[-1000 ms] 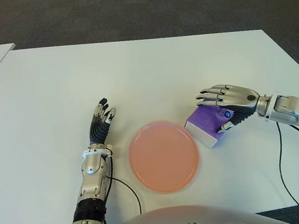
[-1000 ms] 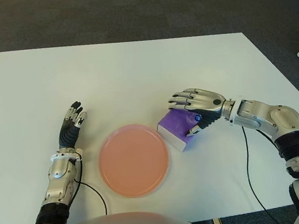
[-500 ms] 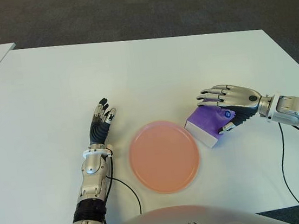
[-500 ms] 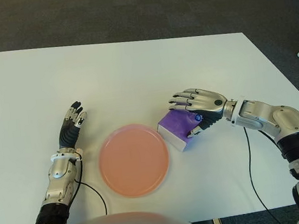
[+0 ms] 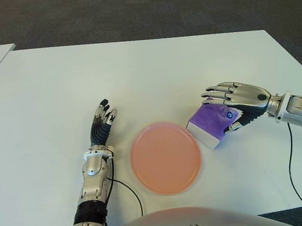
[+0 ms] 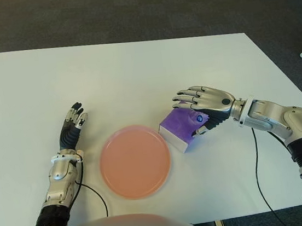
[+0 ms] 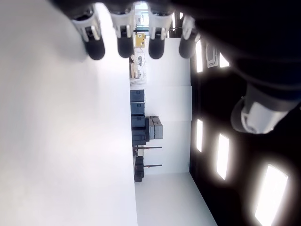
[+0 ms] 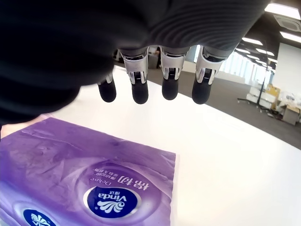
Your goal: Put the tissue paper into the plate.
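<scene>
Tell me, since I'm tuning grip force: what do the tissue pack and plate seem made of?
Tissue pack: apparently thin glossy plastic film, purple, printed, with wrinkles and sheen. Plate: looks like smooth matte pink plastic, though ceramic can't be ruled out. The right hand hovers open over the pack.

My right hand (image 6: 208,105) hovers over the tissue pack (image 6: 182,127), fingers spread, beside the plate (image 6: 135,160). My left hand (image 6: 70,131) shows left of the plate on the table (image 6: 135,76).

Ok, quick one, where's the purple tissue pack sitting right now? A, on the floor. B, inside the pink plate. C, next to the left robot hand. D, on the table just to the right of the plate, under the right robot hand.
D: the tissue pack lies on the white table beside the empty pink plate, with the right robot hand open over it.
</scene>
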`<state>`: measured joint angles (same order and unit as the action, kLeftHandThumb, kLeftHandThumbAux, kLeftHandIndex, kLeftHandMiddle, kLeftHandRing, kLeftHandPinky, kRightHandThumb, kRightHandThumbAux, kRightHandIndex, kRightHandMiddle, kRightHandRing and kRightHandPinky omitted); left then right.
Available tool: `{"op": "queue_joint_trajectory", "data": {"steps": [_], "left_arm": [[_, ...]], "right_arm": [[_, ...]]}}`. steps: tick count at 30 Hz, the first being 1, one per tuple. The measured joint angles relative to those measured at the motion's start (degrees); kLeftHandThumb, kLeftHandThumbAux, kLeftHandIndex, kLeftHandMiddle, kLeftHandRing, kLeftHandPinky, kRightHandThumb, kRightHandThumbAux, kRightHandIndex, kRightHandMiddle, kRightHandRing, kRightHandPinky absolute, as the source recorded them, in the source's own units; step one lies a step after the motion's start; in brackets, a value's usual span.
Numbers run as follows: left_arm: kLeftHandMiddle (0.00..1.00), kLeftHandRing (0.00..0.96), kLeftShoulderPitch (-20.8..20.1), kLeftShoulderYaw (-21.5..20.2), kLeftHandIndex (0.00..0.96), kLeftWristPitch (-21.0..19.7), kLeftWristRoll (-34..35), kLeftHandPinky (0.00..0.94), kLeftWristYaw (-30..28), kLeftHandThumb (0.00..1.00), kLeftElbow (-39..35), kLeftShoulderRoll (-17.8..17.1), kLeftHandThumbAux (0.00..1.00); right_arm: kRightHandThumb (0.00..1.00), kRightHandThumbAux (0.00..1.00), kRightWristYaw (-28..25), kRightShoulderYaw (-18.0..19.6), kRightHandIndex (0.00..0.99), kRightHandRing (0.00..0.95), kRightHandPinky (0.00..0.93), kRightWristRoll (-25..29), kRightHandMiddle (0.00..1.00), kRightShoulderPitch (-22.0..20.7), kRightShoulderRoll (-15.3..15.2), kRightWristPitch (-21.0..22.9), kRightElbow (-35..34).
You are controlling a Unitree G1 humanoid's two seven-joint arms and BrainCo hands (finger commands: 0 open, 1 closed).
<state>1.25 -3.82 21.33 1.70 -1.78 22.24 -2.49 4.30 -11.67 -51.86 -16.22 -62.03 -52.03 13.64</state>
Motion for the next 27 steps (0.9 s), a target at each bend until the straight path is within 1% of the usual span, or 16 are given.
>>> {"op": "queue_joint_trajectory", "data": {"steps": [13,27], "left_arm": [[0.0,0.0,-0.13,0.17,0.0,0.3,-0.06,0.0,0.0,0.0,0.46,-0.03,0.462],[0.0,0.0,-0.13,0.13,0.0,0.42,-0.06,0.0,0.0,0.0,0.3,-0.01,0.474]], "right_arm": [[0.371,0.259,-1.21,1.29,0.0,0.0,0.0,0.38,0.0,0.68,-1.1,-0.14,-1.36],[0.395,0.239,-2.4,1.38,0.0,0.0,0.0,0.53,0.0,0.91,-1.17,-0.35,-2.03]]}}
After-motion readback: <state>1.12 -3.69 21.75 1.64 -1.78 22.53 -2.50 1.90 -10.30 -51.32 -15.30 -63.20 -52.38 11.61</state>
